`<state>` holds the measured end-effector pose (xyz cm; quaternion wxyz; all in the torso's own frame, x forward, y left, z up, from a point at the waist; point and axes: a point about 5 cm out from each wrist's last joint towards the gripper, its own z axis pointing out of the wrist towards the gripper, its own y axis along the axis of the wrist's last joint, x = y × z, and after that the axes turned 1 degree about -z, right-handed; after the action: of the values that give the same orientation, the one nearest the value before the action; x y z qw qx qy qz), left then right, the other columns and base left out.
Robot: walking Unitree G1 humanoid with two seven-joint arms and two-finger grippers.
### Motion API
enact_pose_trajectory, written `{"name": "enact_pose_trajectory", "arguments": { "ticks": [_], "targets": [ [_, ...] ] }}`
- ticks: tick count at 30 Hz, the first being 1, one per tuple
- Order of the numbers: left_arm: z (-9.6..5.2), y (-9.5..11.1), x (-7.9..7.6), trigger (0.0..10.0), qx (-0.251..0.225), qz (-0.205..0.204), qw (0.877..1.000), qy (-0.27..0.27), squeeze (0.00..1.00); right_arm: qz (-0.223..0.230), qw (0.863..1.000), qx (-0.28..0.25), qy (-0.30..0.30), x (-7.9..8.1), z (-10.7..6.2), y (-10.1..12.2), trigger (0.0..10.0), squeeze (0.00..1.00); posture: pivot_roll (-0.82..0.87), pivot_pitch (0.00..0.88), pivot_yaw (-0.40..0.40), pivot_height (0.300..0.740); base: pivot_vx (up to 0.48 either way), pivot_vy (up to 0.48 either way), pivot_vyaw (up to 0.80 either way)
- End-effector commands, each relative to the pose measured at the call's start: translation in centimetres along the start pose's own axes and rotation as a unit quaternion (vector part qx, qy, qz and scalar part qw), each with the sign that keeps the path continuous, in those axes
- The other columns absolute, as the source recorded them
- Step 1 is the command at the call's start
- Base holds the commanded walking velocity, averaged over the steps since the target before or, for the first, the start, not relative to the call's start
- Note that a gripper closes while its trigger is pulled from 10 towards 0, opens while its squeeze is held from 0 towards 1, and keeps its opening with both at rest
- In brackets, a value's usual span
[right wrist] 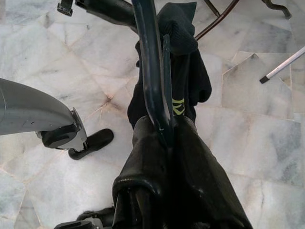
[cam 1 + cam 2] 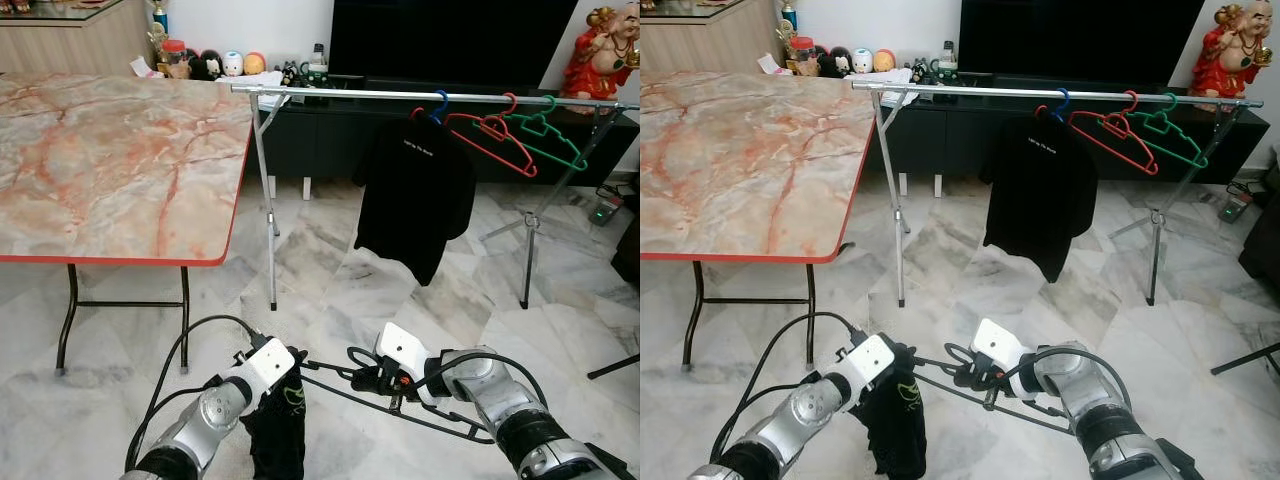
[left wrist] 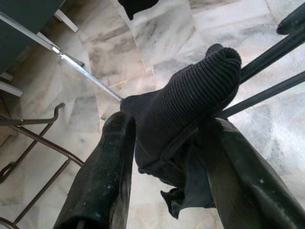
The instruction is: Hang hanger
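Left eye view: black ribbed garment point(image 2: 277, 430) is pinched by left gripper point(image 2: 285, 372); thin black hanger point(image 2: 400, 405) is clamped by right gripper point(image 2: 375, 378) at 3 o'clock, fingers closed.

A marble-patterned tabletop point(image 2: 110, 160) with a red edge stands at left. A red figurine point(image 2: 598, 52) sits far right. Small toys point(image 2: 215, 64) line the dark TV cabinet point(image 2: 330, 140).

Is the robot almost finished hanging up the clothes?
Not yet. One black shirt already hangs on the rail, beside a bare red hanger and a green hanger. The right gripper holds a black hanger, and the left gripper pinches a dark garment at its end. Carrying it up to the rail remains.
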<state>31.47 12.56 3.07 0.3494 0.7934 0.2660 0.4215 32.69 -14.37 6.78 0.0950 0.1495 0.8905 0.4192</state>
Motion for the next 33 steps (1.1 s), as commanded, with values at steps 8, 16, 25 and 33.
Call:
{"name": "enact_pose_trajectory", "arguments": {
  "ticks": [8, 16, 25, 33],
  "targets": [
    [0.0, -0.3, -1.1, 10.0, 0.006, 0.0, 0.999, -0.032, 0.0, 0.0, 1.0, -0.026, -0.011, -0.5, -0.2, 1.1, 0.0, 0.0, 0.0, 0.072, -0.074, 0.74, 0.0, 0.0, 0.0],
    [0.2, 0.2, -1.1, 10.0, -0.005, -0.002, 1.0, -0.028, 0.0, -0.004, 0.999, -0.033, 0.012, -0.2, -0.2, 1.3, 0.0, 0.0, 0.0, 0.074, -0.075, 0.74, 0.0, 0.0, 0.0],
    [0.2, 0.3, -1.3, 9.7, -0.007, -0.002, 1.0, -0.027, 0.0, 0.0, 0.999, -0.031, 0.016, -0.1, -0.1, 1.0, 0.0, 0.0, 0.0, 0.075, -0.075, 0.74, 0.0, 0.0, 0.0],
    [0.3, 0.7, -0.7, 9.8, -0.015, 0.0, 1.0, -0.002, 0.0, 0.002, 0.999, -0.029, 0.019, 0.0, 0.1, 0.9, 0.0, 0.0, 0.0, 0.076, -0.075, 0.74, 0.0, 0.0, 0.0]
  ]
}}
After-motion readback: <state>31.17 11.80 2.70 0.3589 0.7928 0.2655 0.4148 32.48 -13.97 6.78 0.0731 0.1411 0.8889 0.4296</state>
